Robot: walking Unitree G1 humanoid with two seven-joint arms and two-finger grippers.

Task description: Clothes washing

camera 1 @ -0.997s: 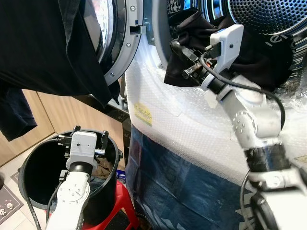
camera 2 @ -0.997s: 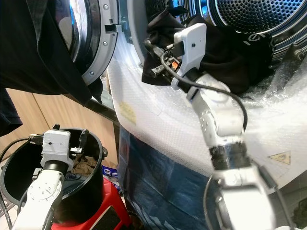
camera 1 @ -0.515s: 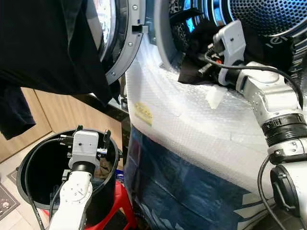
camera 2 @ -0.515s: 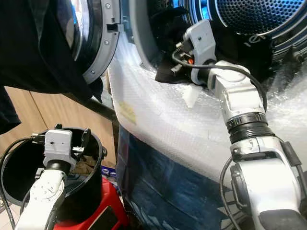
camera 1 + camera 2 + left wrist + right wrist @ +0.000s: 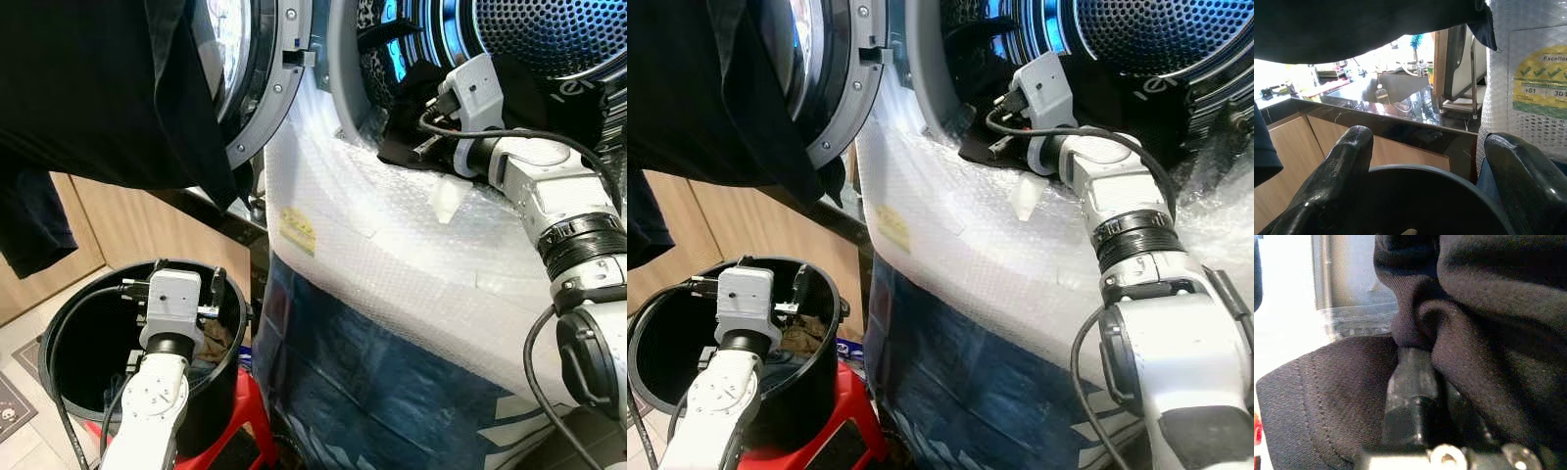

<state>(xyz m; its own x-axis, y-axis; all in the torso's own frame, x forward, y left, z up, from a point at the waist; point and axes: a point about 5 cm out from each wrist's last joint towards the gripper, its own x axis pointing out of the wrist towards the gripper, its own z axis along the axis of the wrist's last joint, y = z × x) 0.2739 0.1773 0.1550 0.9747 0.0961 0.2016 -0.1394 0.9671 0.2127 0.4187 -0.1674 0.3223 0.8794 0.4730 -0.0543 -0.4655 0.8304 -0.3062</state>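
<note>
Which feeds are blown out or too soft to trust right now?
Left wrist view: window light behind the countertop is blown out, claw fingers sharp. Right wrist view: dark garment pressed close, soft, with white glare on one side. Eye views: clear, blue glare in the drum.

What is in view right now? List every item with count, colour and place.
Front-loading washing machine wrapped in bubble wrap: one, white, centre.
Round machine door: one, grey, open, upper left.
Dark garment at the drum mouth: one, black, gripped.
Dark cloth hanging over the door: one, black, upper left.
Round plastic bucket: one, black, lower left, holding a brownish cloth.
Stool: one, red, under the bucket.
Left tool: open, over the bucket.
Right tool: shut on the garment.
</note>
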